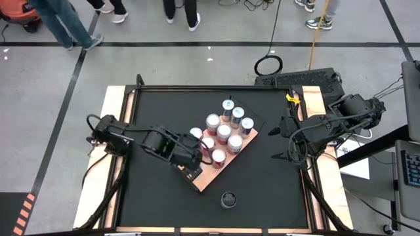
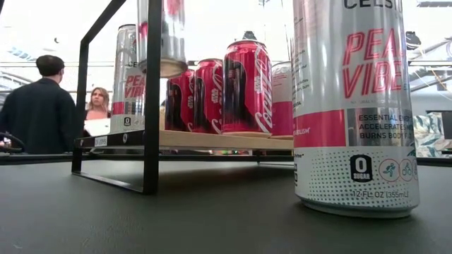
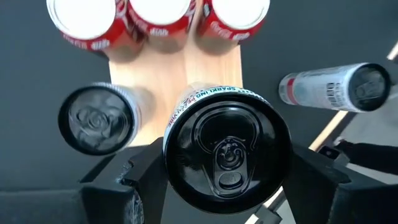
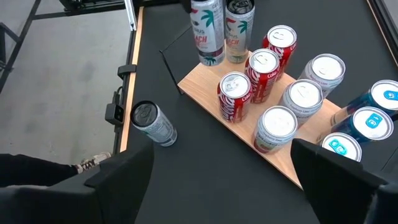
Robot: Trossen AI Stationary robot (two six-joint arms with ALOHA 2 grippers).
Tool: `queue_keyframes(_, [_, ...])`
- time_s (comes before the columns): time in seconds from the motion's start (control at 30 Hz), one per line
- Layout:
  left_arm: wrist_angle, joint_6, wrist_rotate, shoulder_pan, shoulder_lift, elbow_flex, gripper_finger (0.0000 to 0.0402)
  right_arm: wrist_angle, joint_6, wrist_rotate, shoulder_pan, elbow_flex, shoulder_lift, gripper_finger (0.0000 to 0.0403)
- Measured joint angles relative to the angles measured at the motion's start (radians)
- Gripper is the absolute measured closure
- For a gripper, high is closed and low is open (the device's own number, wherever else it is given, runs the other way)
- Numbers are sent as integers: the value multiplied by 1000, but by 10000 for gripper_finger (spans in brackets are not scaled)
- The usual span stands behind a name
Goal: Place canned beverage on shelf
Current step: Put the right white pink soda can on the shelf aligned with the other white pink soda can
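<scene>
My left gripper (image 1: 191,168) is shut on a tall white-and-pink can with a black top (image 3: 227,149). It hangs above the near-left end of the shelf (image 1: 211,176), a light wooden board on a black frame. In the low view the can (image 2: 164,35) has its bottom well above the board (image 2: 212,139). A second tall can (image 3: 96,119) stands on the board beside it. Several red and white-topped cans (image 4: 264,78) stand farther along. My right gripper (image 4: 230,186) waits open, high over the table's right side (image 1: 283,141). My left gripper pinches the can's upper wall (image 3: 171,140), just below the top rim, between its two fingers (image 3: 140,183), one on each side. The fingers come steeply from above. The can hangs upright, lifted clear of the shelf.
Another tall can (image 1: 228,198) stands alone on the black tabletop near the front edge, large in the low view (image 2: 353,106). The shelf's black frame post (image 2: 152,106) rises at its near end. People stand beyond the far edge (image 2: 42,106).
</scene>
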Motion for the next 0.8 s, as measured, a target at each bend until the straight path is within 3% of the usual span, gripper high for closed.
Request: queue_keyframes(0.8, [13, -93, -47, -8, 106, -37, 157, 34, -7, 2, 0, 0, 1, 46])
